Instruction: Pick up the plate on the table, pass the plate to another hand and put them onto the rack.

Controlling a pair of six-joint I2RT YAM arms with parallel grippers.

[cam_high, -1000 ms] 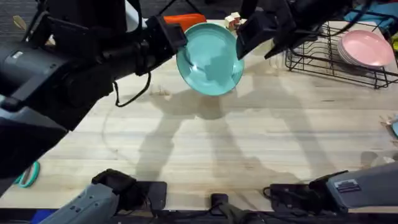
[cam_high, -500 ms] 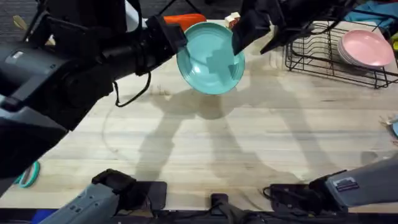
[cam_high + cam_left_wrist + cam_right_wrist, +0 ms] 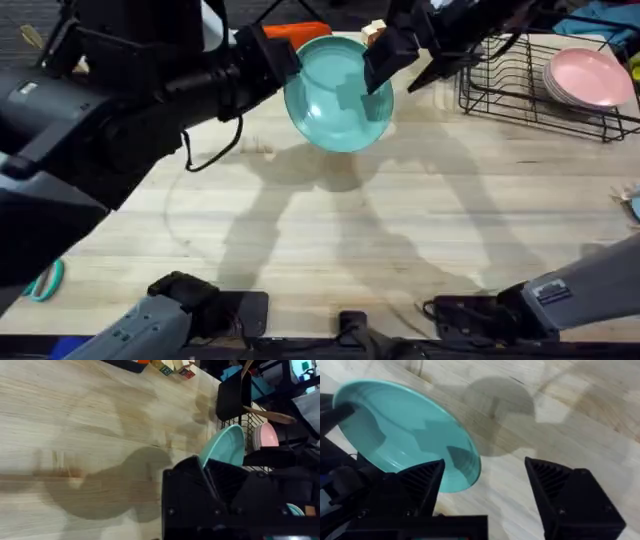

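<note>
Holding the round teal plastic plate [image 3: 338, 94] by its left rim, my left gripper [image 3: 283, 57] was clamped shut on it, black fingers pinching the edge and keeping the plate lifted above the light butcher-block wooden table [image 3: 400, 230], its face tilted up toward the overhead camera. From my left wrist camera I saw the plate [image 3: 222, 447] edge-on, rising out from between my fingers [image 3: 207, 482], with the table [image 3: 75, 425] and the plate's dark shadow on it below.

To the right of the plate, my right gripper [image 3: 385, 62] sat at the plate's right rim with its black fingers spread wide. In my right wrist view those fingers [image 3: 422, 477] stood far apart, the plate's [image 3: 405, 430] near rim lying between them. I couldn't tell whether either finger touched the rim; nothing was clamped there. The plate's round shadow lay on the table [image 3: 560, 420] beyond it.

Farther right, near the table's far right edge, stood the black wire dish rack [image 3: 530, 95], rectangular with upright wire slots. A stack of round pink plates [image 3: 588, 78] rested at its right end. The teal plate was well apart from the rack, hanging in the air between my two grippers over the far middle of the table.
</note>
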